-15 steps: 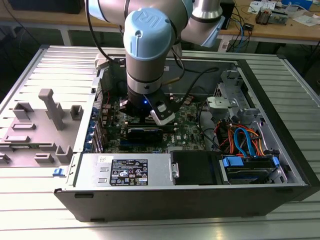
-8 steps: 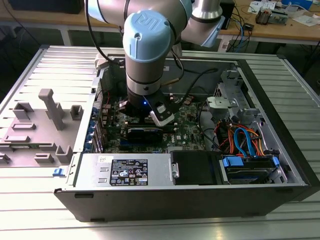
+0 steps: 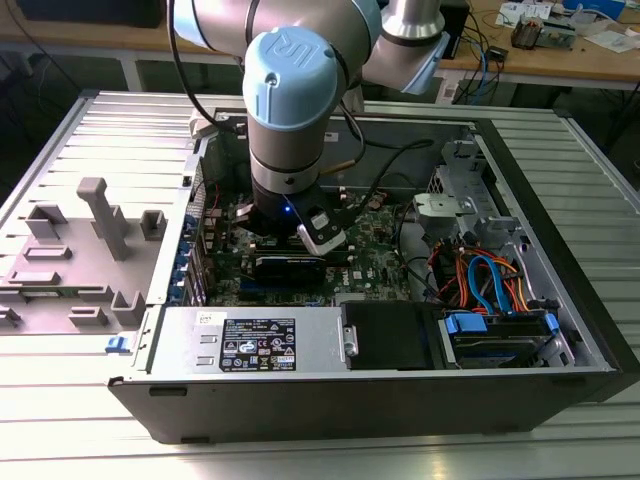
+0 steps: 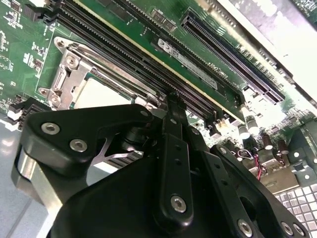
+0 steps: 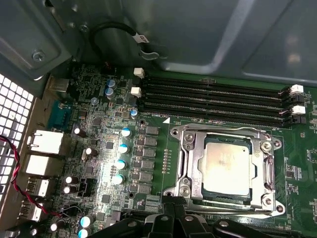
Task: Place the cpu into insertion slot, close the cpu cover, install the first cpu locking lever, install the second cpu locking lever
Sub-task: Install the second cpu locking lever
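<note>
The cpu, a dull silver square, lies in the insertion slot on the green board. The silvery cpu cover lies flat around it, framing its top. Thin metal lever rods run along the frame's edges; whether they are latched I cannot tell. My gripper hovers just beside the socket's edge, its black fingers together with nothing between them. In the second wrist view the gripper stands next to the cpu and cover. In the exterior view the gripper reaches down into the open computer case.
Long black memory slots run beside the socket. Capacitors and rear ports line the board's edge by the case wall. A power supply, drive bay and bundled cables crowd the case. A grey fixture sits at the exterior view's left.
</note>
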You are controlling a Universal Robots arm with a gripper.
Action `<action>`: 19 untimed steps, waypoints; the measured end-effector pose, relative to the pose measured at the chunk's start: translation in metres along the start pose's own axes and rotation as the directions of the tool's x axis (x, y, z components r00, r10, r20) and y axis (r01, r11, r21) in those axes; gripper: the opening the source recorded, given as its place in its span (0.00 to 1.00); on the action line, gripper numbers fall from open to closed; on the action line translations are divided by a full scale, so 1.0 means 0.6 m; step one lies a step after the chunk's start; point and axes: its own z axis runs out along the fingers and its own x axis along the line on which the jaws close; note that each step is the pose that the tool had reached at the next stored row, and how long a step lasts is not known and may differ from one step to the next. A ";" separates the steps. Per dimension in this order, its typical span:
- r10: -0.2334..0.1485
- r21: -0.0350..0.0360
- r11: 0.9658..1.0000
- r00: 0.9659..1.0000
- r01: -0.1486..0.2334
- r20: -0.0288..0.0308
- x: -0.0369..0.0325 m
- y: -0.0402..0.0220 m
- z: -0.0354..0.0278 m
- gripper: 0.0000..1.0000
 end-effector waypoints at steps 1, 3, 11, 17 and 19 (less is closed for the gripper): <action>0.000 -0.001 1.000 1.000 0.000 0.000 0.001 0.000 0.000 0.11; 0.000 -0.001 1.000 1.000 0.000 0.000 0.001 0.000 0.001 0.11; 0.000 -0.006 1.000 1.000 0.000 0.001 0.002 0.000 0.006 0.11; 0.000 -0.006 1.000 1.000 0.000 0.000 0.002 0.000 0.010 0.11; 0.000 -0.007 1.000 1.000 0.000 0.001 0.002 0.001 0.012 0.11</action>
